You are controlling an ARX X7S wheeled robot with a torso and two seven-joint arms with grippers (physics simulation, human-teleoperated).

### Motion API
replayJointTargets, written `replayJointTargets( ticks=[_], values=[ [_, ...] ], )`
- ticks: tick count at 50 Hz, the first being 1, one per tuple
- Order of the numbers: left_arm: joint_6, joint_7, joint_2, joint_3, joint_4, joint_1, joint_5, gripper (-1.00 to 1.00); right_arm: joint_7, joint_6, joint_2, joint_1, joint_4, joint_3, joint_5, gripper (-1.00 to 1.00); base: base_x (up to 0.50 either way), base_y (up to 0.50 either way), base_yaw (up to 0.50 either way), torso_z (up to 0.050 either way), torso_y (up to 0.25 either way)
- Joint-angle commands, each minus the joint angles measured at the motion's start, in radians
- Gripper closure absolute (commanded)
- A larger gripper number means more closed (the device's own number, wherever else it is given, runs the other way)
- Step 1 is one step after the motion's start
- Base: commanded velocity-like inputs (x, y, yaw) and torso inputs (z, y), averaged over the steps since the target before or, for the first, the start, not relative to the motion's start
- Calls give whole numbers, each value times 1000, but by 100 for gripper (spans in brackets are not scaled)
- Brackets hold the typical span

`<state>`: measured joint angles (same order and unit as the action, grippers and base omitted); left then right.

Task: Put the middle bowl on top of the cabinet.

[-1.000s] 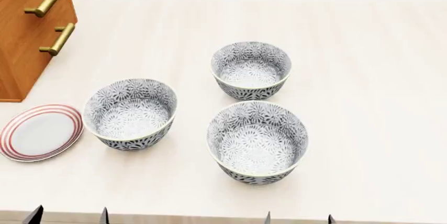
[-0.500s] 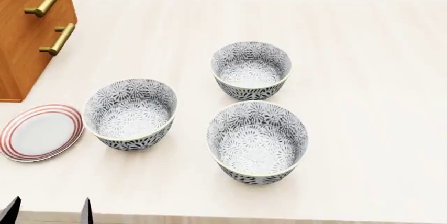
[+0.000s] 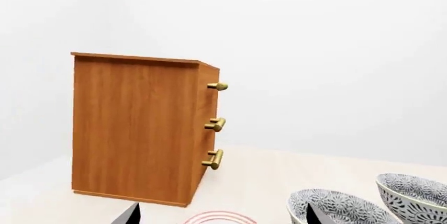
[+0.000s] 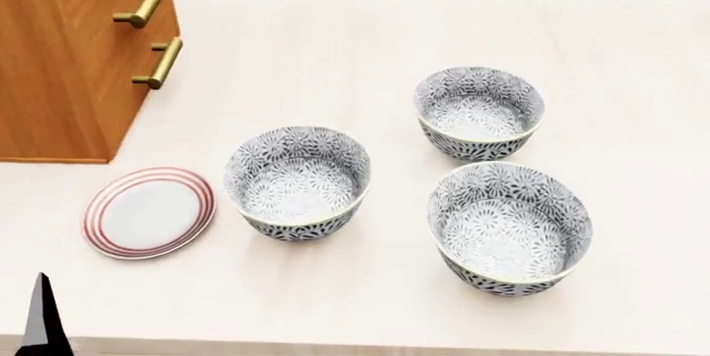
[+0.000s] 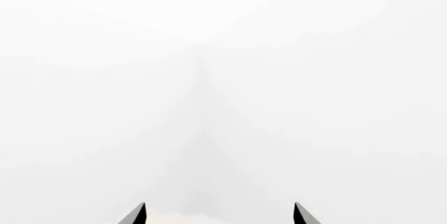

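While both arms hang low at the near edge of the pale wooden table (image 4: 332, 40), no bowl is held. Three deep round bowls with a dark grey-and-white leafy pattern and thin cream rims stand upright on the table, none touching another. Counted left to right in the head view, the middle bowl (image 4: 480, 113) is the rear one. It stands on the table, well apart from the cabinet and not on top of it. The front right bowl (image 4: 508, 227) sits just before it, and the left bowl (image 4: 298, 183) stands nearer the cabinet.

The tall orange-brown wooden cabinet (image 4: 66, 56) with brass bar handles stands at the far left of the table. A flat white plate with red rings (image 4: 148, 212) lies before it, beside the left bowl.

The left gripper (image 3: 222, 219) has its dark fingers (image 3: 129, 214) spread wide and grasping nothing; one finger tip shows at the head view's lower left corner. The right gripper (image 5: 220, 216) is likewise spread and bare, facing only white haze, and the head view does not show it.
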<state>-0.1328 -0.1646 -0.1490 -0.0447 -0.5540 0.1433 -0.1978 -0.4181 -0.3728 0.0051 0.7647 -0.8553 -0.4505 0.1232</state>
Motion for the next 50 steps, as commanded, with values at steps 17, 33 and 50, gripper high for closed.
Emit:
replayJointTargets(
  ticks=[17, 33, 50],
  values=[
    [-24, -34, -26, -11, -37, 4, -48, -100, -45, -4, -5, 21, -24, -29, -3, -100, 0, 412, 0, 0, 0],
    [-2, -40, -42, -7, -116, 49, -67, -100, -64, 2, -5, 21, -51, -97, 34, -100, 292, 0, 0, 0, 0],
    [-13, -53, -53, 1, -101, 40, -79, -100, -86, 17, -5, 21, -62, -123, 38, -100, 150, 0, 0, 0, 0]
  ],
)
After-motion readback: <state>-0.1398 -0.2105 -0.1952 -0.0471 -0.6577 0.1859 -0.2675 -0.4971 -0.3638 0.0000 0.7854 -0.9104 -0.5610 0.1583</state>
